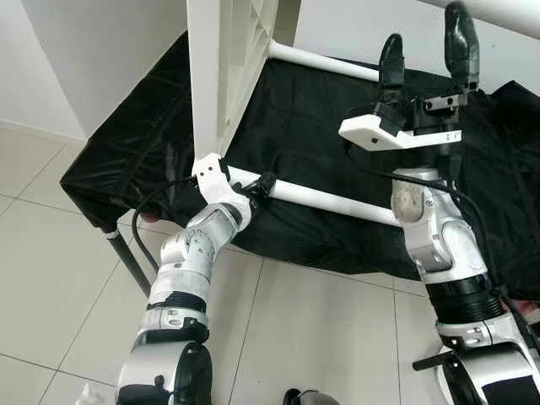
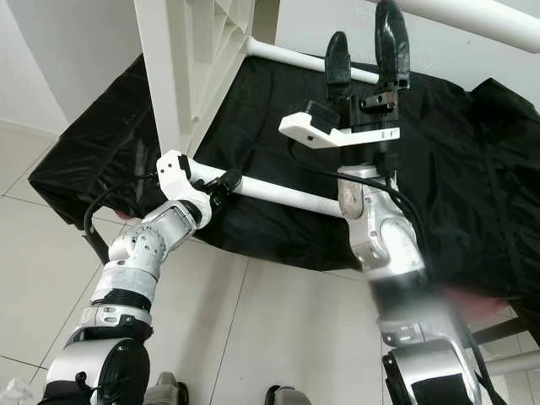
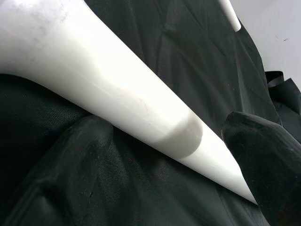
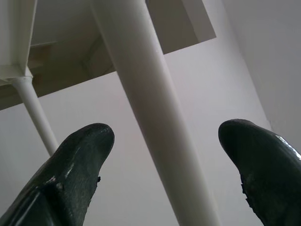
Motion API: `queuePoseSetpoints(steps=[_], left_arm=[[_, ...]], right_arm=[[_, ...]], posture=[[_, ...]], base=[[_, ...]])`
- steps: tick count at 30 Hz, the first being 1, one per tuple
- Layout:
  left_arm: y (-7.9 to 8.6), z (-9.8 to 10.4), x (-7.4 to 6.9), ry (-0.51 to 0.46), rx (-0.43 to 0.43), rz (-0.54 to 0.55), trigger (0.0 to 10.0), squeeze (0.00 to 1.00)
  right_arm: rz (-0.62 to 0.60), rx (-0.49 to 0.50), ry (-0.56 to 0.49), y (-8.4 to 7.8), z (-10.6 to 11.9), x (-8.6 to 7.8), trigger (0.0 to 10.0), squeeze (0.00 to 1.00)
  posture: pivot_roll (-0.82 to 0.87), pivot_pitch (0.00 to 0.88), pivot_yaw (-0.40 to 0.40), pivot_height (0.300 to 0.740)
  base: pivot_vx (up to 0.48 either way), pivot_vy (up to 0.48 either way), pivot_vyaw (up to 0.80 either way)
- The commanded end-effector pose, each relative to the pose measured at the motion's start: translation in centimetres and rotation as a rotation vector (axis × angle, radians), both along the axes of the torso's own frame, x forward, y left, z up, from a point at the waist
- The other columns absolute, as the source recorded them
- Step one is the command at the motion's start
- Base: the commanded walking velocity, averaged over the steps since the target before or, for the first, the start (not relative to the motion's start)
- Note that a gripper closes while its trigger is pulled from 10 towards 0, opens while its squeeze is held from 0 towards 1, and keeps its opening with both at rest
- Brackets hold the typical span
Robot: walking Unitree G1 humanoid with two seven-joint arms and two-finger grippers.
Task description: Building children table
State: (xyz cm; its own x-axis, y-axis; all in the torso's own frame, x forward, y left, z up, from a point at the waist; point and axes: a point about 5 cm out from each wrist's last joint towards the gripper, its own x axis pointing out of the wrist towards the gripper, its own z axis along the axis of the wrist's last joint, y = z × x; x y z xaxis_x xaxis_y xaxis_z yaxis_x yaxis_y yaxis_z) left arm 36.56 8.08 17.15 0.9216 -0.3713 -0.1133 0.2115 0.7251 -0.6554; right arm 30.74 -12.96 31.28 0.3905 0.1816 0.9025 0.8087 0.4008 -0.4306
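The white children's table lies on its side, its top (image 1: 221, 67) standing upright on a black cloth (image 1: 312, 118). Its white legs stick out to the right. My left gripper (image 1: 260, 186) is at the lower leg (image 1: 337, 202), close to the tabletop. In the left wrist view the fingers (image 3: 61, 174) stand open on either side of that leg (image 3: 117, 94), with small gaps. My right gripper (image 1: 426, 34) is raised, open and pointing upward under the upper leg (image 1: 506, 17). That leg (image 4: 150, 108) runs between its fingers (image 4: 75, 165) but farther off, untouched.
The black cloth covers a low stand with a dark metal leg (image 1: 126, 257) at its left corner. Another white leg (image 1: 325, 61) lies across the back. Light tiled floor (image 1: 321, 337) spreads in front, and a white wall (image 1: 93, 51) rises behind.
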Motion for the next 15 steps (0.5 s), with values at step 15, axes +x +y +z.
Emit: queuePoseSetpoints(steps=[15], left_arm=[[-1.0, 1.2, 0.4, -0.047, 0.0, -0.022, 10.0, 0.0]], right_arm=[[-0.016, 0.003, 0.005, -0.2, 3.9, 2.4, 10.0, 0.0]], posture=[[0.07, 0.104, -0.072, 0.74]], base=[[0.0, 0.0, 0.0]])
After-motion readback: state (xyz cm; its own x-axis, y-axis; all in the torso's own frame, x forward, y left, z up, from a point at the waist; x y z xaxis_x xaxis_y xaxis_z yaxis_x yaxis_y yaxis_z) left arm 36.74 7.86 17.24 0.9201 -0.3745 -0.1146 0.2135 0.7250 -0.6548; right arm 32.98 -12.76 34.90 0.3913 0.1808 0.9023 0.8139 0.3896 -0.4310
